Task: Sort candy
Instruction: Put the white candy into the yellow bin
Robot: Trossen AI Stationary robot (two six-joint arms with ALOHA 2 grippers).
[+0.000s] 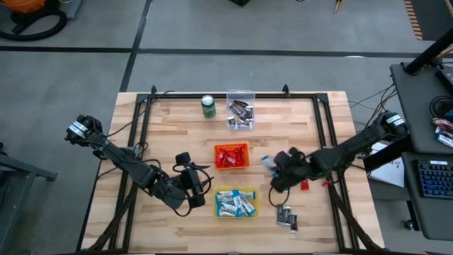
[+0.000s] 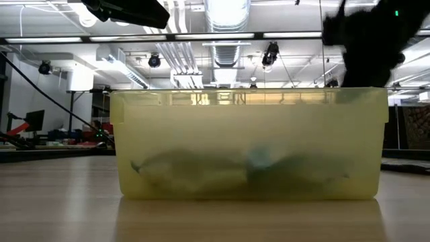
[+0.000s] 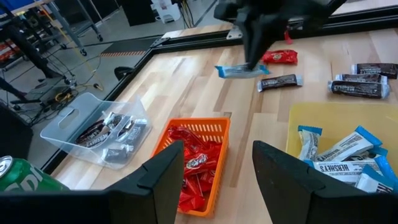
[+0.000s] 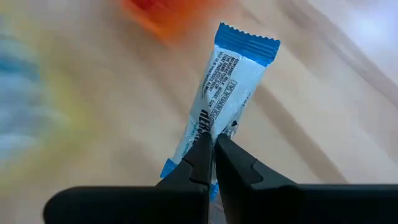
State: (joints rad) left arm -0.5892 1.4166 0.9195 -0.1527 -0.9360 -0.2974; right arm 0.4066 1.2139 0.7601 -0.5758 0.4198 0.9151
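between the orange slatted bin (image 1: 232, 156) and the right edge of the counter (image 1: 170, 127), the right gripper (image 4: 213, 142) has its fingers clenched on a blue-and-white wrapped candy bar (image 4: 224, 87), pinched near one end so its long axis runs on past the fingertips, one crimped blue end leading. it hangs clear of the wood, lying roughly level in the left wrist view. the yellow plastic bin (image 1: 236, 214), where the other blue-and-white bars lie, sits near the right arm, toward the counter's front and middle; the carry goes that way. the left gripper (image 3: 214, 163) waits beside that bin, its fingers released and holding nothing. bars in the yellow bin read "hershey's"; the small print on the held wrapper is probably ingredients, too fine to read. a red bar (image 1: 304, 185) and dark brown bars (image 1: 286, 216) remain loose on the wood.
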